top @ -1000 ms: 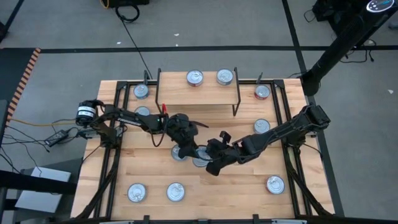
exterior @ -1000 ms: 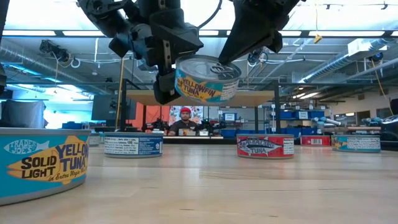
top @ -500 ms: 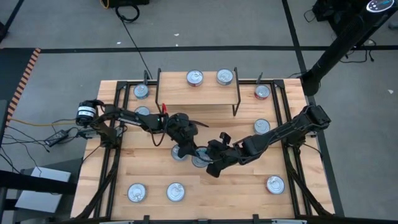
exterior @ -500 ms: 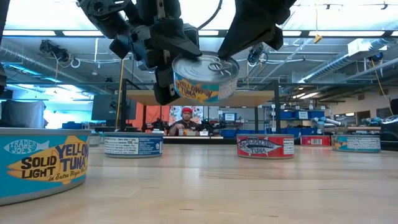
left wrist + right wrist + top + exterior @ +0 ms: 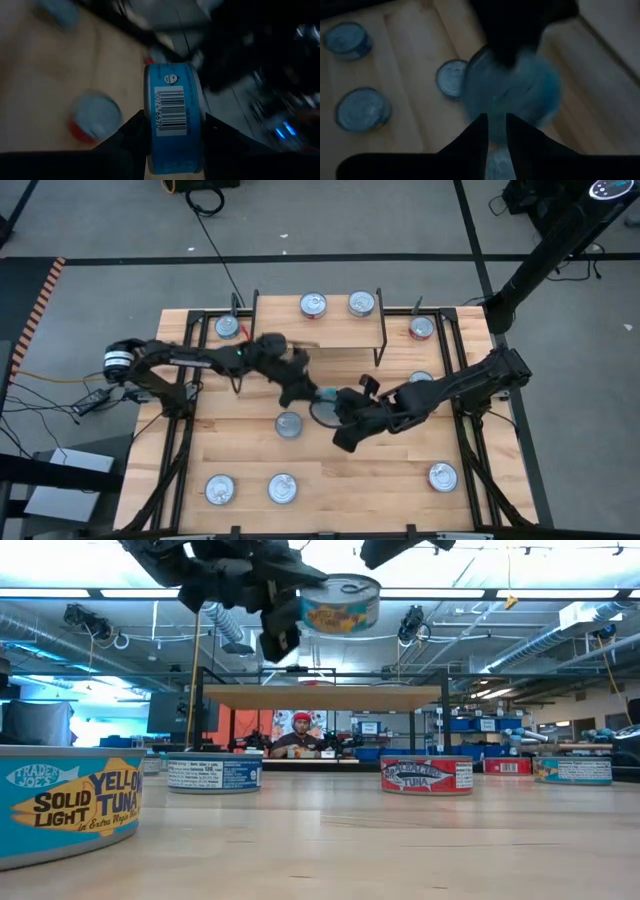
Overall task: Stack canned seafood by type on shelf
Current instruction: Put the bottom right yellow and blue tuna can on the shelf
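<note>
My left gripper (image 5: pixel 283 612) is shut on a blue-labelled yellowfin tuna tin (image 5: pixel 340 602), carried high above the table and above the level of the shelf plank (image 5: pixel 320 697). From above, this tin (image 5: pixel 322 408) hangs over the table's middle, on the near side of the shelf (image 5: pixel 318 330). Two tins (image 5: pixel 314 305) (image 5: pixel 361 303) stand on the shelf top. My right gripper (image 5: pixel 497 131) is just to the right of the held tin, fingers a little apart, holding nothing. A loose tin (image 5: pixel 289 424) rests on the table below. My left gripper pinches the tin between its two fingers, one on the top face and one on the bottom face, so the barcoded side wall (image 5: pixel 172 107) faces its wrist camera. The fingers (image 5: pixel 282 638) come level from the table's left. The tin is lifted clear, lid up and nearly level.
Other tins stand about the tabletop: two by the left rail (image 5: pixel 228 327) (image 5: pixel 230 360), two by the right rail (image 5: pixel 421 328) (image 5: pixel 421 382), three along the near edge (image 5: pixel 219 489) (image 5: pixel 283 488) (image 5: pixel 442 476). In the low view a big tin (image 5: pixel 70 802) is close to the camera.
My left gripper has risen and moved toward the far edge and the shelf, carrying the tin from below the plank's height to above it. The tin tipped briefly, then came level again. My right gripper has risen and shifted a little toward the far edge.
</note>
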Controlling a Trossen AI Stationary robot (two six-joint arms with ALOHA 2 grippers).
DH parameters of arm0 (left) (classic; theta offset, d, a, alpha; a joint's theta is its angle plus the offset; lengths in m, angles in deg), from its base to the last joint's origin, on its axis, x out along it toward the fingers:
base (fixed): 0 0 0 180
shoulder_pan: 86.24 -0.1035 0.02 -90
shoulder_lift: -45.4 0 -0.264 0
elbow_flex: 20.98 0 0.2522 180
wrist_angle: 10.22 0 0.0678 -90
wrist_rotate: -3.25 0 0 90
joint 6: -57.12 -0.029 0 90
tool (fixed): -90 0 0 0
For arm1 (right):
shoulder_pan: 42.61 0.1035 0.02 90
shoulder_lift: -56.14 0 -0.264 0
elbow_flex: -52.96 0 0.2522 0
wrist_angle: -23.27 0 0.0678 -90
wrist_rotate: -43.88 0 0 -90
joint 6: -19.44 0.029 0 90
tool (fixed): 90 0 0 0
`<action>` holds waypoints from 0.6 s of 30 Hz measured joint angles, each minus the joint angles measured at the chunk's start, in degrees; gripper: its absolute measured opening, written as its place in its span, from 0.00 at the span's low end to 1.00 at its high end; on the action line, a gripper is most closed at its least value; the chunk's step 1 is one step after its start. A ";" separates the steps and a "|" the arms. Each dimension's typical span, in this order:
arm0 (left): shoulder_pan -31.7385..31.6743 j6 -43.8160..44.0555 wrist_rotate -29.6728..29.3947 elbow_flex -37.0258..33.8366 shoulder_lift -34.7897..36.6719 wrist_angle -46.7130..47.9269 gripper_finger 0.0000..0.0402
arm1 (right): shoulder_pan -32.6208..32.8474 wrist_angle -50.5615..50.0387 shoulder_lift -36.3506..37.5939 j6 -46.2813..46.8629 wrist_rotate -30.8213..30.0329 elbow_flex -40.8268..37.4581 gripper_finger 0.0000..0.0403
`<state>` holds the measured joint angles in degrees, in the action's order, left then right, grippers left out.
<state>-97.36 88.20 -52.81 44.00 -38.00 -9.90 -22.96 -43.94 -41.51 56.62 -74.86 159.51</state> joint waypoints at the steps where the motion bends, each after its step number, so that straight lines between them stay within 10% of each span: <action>1: -0.93 -0.30 -0.41 0.00 1.10 0.15 0.37 | -0.32 -1.32 0.00 -0.42 0.19 0.75 0.19; 18: -19.54 8.26 -7.34 0.04 10.09 2.91 0.37 | -12.74 2.28 1.51 -21.71 12.94 1.34 0.01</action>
<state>-116.90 96.46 -60.15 44.04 -27.91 -6.98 -35.70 -41.65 -40.00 34.91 -61.92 160.85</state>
